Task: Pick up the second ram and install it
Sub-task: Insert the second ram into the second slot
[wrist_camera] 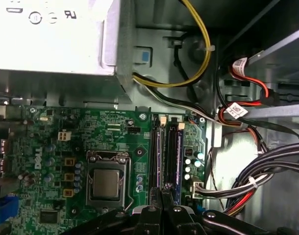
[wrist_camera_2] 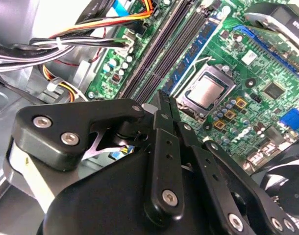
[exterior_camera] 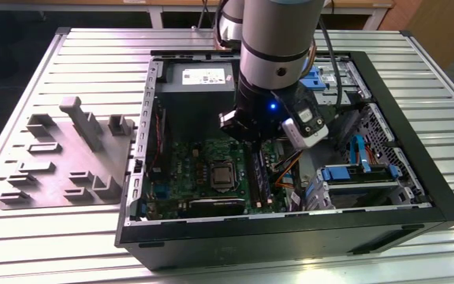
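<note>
Ribbed metal desk (exterior_camera: pixel 93 47) is carrying an open computer case (exterior_camera: pixel 290 239) across its middle, with a grey fixture plate (exterior_camera: pixel 61 160) lying toward the edge at the exterior view's left. The arm (exterior_camera: pixel 278 53) is reaching down into the case over the motherboard (wrist_camera: pixel 66 132).

In both wrist views the gripper (wrist_camera_2: pixel 161 98) (wrist_camera: pixel 161 191) is hovering at one end of the memory slots, its jaws standing closed, pressed together with nothing showing between them. The second ram (wrist_camera_2: pixel 197 49), as far as I am judging it, is the blue-green stick standing in the slot bank beside the CPU socket (wrist_camera_2: pixel 208 93). I cannot tell it from any stick seated alongside.

Pressing down here is looking risky. A stick sitting crooked could be bending, or latching at one end alone. The narrow tips could also be slipping off its thin top edge onto the board, and the cable bundle (wrist_camera_2: pixel 66 44) is hanging close by.

The gripper's own body is hiding the slot end under the tips, so contact and seating are staying unclear.
</note>
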`<action>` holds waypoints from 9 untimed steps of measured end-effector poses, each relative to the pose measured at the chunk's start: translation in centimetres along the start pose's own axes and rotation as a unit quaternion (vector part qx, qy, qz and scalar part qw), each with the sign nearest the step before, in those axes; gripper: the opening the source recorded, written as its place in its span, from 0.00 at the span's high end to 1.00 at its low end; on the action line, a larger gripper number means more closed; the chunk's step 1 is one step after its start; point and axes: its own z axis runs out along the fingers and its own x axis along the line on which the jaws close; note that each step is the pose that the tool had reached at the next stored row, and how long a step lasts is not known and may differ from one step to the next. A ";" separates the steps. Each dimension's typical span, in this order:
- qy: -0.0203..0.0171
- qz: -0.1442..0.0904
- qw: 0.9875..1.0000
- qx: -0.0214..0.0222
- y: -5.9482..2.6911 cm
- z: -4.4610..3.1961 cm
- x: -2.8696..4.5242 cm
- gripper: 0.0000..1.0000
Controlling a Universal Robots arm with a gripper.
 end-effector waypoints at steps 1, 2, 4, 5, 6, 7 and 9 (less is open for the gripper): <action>0.000 0.004 1.000 0.000 0.00 0.03 0.00 0.88; 0.000 0.007 1.000 0.000 0.00 0.06 0.00 0.88; 0.000 0.012 1.000 0.000 0.00 0.12 0.00 0.88; 0.000 0.014 1.000 0.000 0.00 0.14 0.00 0.88; -0.001 0.017 1.000 0.001 0.00 0.17 0.00 0.88; -0.001 0.019 1.000 0.001 0.00 0.19 0.00 0.88; -0.001 0.024 1.000 0.001 0.00 0.25 0.00 0.88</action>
